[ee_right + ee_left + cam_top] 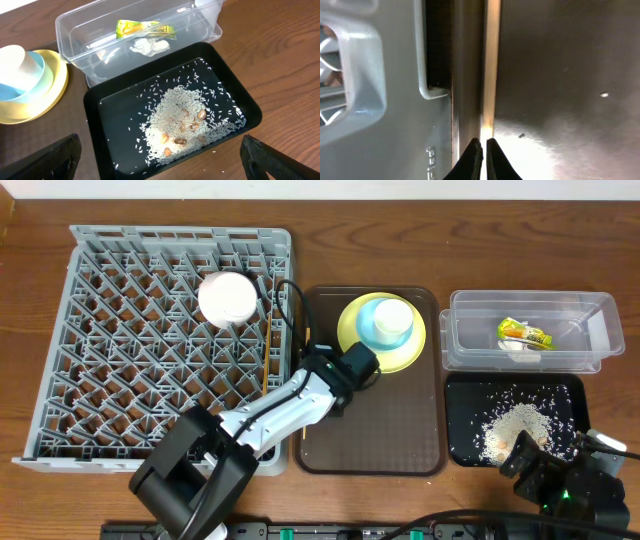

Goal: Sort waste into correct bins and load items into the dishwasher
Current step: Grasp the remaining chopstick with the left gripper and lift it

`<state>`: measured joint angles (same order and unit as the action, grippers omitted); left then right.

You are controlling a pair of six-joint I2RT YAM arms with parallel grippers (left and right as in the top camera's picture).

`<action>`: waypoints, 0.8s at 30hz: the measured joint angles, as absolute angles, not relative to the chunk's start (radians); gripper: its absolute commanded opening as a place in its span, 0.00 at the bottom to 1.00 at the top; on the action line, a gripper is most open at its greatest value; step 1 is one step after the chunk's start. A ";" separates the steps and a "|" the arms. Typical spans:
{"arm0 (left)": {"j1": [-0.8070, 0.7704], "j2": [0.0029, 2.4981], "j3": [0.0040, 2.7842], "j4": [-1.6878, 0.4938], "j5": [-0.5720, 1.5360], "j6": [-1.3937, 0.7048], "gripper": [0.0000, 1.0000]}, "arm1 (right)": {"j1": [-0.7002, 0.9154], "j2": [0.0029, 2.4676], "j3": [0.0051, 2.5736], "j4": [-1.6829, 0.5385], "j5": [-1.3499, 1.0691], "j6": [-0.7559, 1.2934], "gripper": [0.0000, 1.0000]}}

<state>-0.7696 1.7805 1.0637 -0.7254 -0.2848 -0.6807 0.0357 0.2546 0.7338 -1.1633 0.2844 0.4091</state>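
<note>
The grey dish rack [120,270] fills the left, with the white bowl [228,298] upside down in it. A thin wooden chopstick [490,75] lies along the left edge of the brown serving tray, beside the rack wall [365,95]. My left gripper [484,150] is shut on it and reaches there in the overhead view [312,368]. The yellow plate [352,338] holds the blue-white cup [388,322]. The clear tub [80,30] holds the wrapper [145,29] and white scraps [149,46]. Rice [182,122] lies in the black tray [95,112]. My right gripper [170,167] is open and empty over the tray's near edge.
The brown serving tray [380,430] sits between the rack and the two bins. Another thin wooden stick [264,375] lies in the rack near its right wall. A black cable [285,305] loops over the rack's right edge. A few rice grains lie on the wooden table.
</note>
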 measured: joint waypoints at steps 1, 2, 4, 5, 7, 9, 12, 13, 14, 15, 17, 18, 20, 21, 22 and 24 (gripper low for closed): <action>-0.770 1.781 1.058 -0.722 -0.286 -0.681 0.08 | 0.036 0.255 0.734 -1.163 0.284 0.409 0.99; -0.770 1.781 1.051 -0.718 -0.287 -0.681 0.08 | 0.036 0.255 0.734 -1.163 0.284 0.409 0.99; -0.770 1.781 1.040 -0.709 -0.288 -0.682 0.08 | 0.036 0.255 0.734 -1.163 0.284 0.409 0.99; -0.770 1.781 1.036 -0.708 -0.288 -0.685 0.08 | 0.036 0.255 0.734 -1.163 0.284 0.409 0.99; -0.770 1.781 1.026 -0.704 -0.289 -0.693 0.07 | 0.036 0.255 0.734 -1.163 0.284 0.409 0.99; -0.770 1.781 1.013 -0.693 -0.289 -0.701 0.08 | 0.036 0.255 0.734 -1.163 0.284 0.409 0.99; -0.773 1.781 0.994 -0.664 -0.296 -0.707 0.08 | 0.036 0.255 0.734 -1.163 0.284 0.409 0.99; -0.775 1.778 0.990 -0.657 -0.299 -0.708 0.08 | 0.036 0.255 0.734 -1.163 0.284 0.409 0.99; -0.775 1.778 0.986 -0.651 -0.302 -0.710 0.08 | 0.036 0.255 0.734 -1.163 0.284 0.409 0.99; -0.775 1.777 0.984 -0.646 -0.306 -0.712 0.08 | 0.036 0.255 0.734 -1.163 0.284 0.409 0.99; -0.775 1.777 0.970 -0.631 -0.297 -0.720 0.08 | 0.036 0.255 0.734 -1.163 0.284 0.409 0.99; -0.776 1.779 0.962 -0.630 -0.295 -0.723 0.08 | 0.036 0.255 0.734 -1.163 0.284 0.409 0.99; -0.778 1.777 0.959 -0.630 -0.292 -0.730 0.08 | 0.036 0.255 0.734 -1.163 0.284 0.409 0.99; -0.778 1.777 0.959 -0.629 -0.290 -0.733 0.08 | 0.036 0.255 0.734 -1.163 0.284 0.409 0.99; -0.778 1.777 0.959 -0.629 -0.286 -0.733 0.08 | 0.036 0.255 0.734 -1.163 0.284 0.409 0.99; -0.778 1.777 0.959 -0.629 -0.281 -0.734 0.08 | 0.036 0.255 0.734 -1.163 0.284 0.409 0.99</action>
